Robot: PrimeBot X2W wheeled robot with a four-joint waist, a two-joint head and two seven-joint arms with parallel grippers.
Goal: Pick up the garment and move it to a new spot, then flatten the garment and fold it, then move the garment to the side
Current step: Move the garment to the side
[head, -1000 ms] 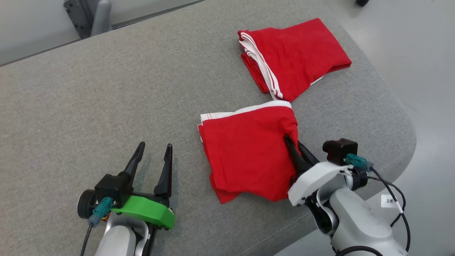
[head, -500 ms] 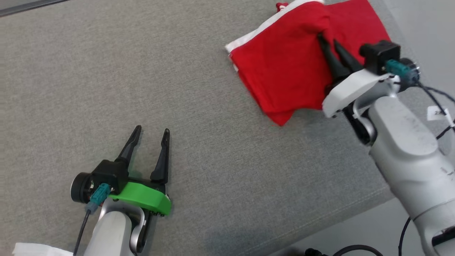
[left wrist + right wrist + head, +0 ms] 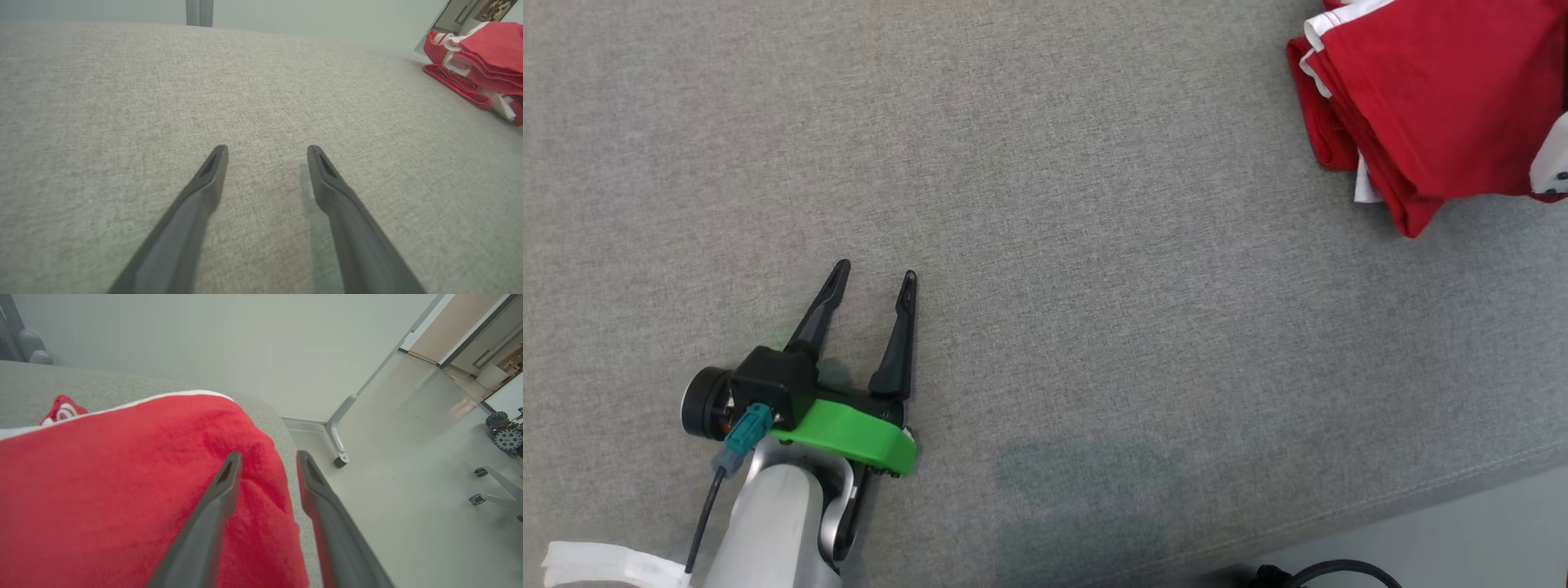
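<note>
- Softness defines the red folded cloth garment with white trim [image 3: 1437, 106]: light, limp and apt to unfold, so a pinch through all layers at an edge looks best. It lies near the right edge of the grey fabric worktop [image 3: 1094, 245].
- Right gripper [image 3: 269, 454] reaches over the garment's edge with its fingers slightly apart. It is opening and no longer grips cloth.
- Left gripper [image 3: 875, 271] is wide open and empty, low over the worktop and well apart from the garment.

- Grey woven cushion top [image 3: 1045, 204] spreads wide and flat;
- pale glossy floor [image 3: 408, 514] beyond its rounded edge;
- grey caster leg [image 3: 340, 430] stands there;
- black cable [image 3: 1339, 566] curls below
</note>
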